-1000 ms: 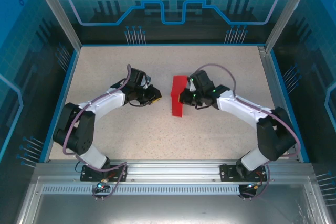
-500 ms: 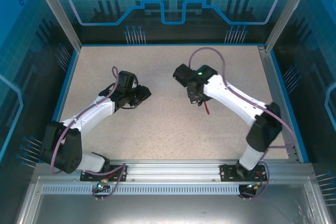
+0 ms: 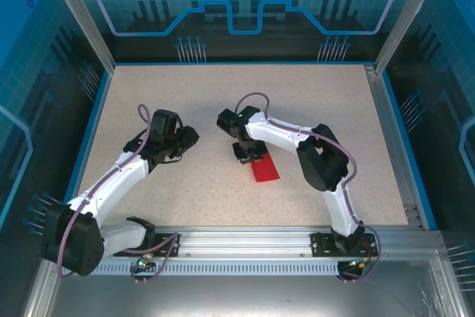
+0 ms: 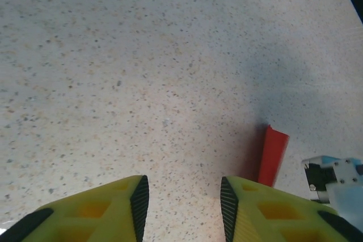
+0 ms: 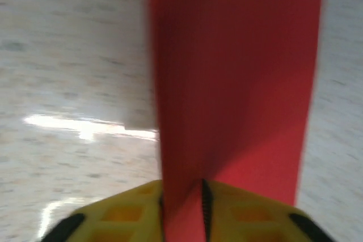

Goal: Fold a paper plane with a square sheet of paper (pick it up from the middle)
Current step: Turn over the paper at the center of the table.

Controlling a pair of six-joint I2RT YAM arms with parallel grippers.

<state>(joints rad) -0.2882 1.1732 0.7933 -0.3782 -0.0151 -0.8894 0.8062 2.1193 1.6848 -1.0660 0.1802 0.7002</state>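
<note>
The folded red paper (image 3: pixel 266 171) lies on the speckled table (image 3: pixel 193 198), with bare tabletop all round it and the blue rim (image 3: pixel 237 63) well apart. The right gripper (image 3: pixel 249 152) sits at its far end, paper between narrow-set jaws; whether they pinch it cannot be told. Left of the paper, the left gripper (image 3: pixel 189 137) stands spread, empty.

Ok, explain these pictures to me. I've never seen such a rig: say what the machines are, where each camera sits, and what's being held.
Two robot arms, the left arm and the right arm, are bolted at the near edge of a speckled table. One picture looks down from above. The other two come from a camera on each wrist, looking past its yellow fingers. The left gripper is open and empty. The folded red paper, near the table's middle, runs between the right gripper fingers. That blurred view cannot show whether it is clamped.
</note>
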